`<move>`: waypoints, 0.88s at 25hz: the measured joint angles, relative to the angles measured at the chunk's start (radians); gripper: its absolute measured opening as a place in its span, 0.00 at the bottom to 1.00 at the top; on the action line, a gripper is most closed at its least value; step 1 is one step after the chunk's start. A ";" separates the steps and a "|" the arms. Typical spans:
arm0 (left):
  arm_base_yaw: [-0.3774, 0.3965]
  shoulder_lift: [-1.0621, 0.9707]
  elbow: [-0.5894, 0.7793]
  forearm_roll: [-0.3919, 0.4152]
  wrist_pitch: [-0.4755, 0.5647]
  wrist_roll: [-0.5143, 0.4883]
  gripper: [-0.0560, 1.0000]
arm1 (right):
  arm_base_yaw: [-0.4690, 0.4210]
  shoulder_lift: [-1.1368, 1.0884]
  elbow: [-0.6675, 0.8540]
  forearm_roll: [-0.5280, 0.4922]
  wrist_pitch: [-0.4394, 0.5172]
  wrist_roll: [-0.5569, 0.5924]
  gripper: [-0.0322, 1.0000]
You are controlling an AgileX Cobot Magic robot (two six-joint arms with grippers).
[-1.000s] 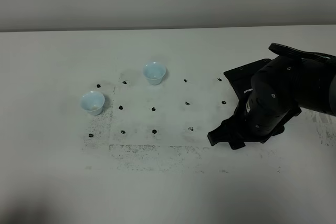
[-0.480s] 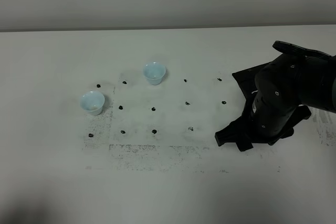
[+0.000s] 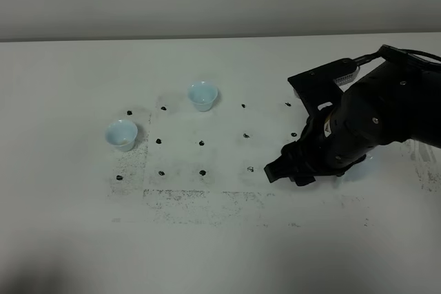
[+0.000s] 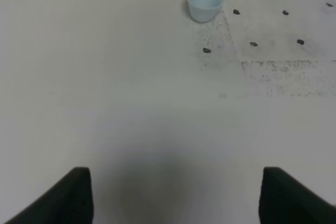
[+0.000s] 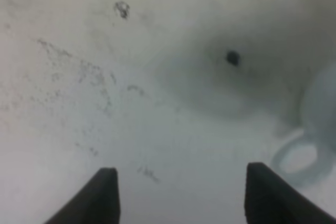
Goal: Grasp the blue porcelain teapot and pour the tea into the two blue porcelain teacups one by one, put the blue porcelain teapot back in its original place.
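- Right gripper (image 3: 286, 175) had swung back toward the dot grid (image 3: 201, 143) since half a second earlier. Its tip was now just off the grid's right edge, where before it sat further right.
- Right arm (image 3: 375, 118) sat differently too: the wrist plate was higher and nearer the grid's far-right corner than in the earlier frames.
- Right gripper was released. In the right wrist view both fingers (image 5: 105, 195) stood wide apart over bare table (image 3: 69, 239) with nothing between them.
- Teapot (image 5: 315, 114) was right of the dot grid, partly hidden under the right arm in the high view. The right wrist view caught only its blurred loop handle and a bit of belly, outside the jaws on one finger's side. Contact: couldn't tell.
- Far teacup (image 3: 202, 96) was at the grid's far edge and near teacup (image 3: 121, 134) at its left edge. Both were upright, well apart, and in the same spots as in the earlier frames.
- Left gripper (image 4: 176, 203) was also released, fingers spread with nothing held, on the near-left side of the grid, with the near teacup beyond it.
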 joint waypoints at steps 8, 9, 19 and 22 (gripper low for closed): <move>0.000 0.000 0.000 0.000 0.000 0.000 0.68 | 0.000 0.113 0.000 0.009 -0.068 -0.134 0.55; 0.000 0.000 0.000 0.000 0.000 0.001 0.68 | -0.002 0.125 0.000 0.008 -0.070 -0.135 0.55; 0.000 0.000 0.000 0.000 0.000 0.001 0.68 | -0.028 0.167 0.000 -0.031 -0.065 -0.111 0.55; 0.000 0.000 0.000 0.000 0.000 0.001 0.68 | -0.028 0.168 0.000 -0.041 -0.043 -0.082 0.55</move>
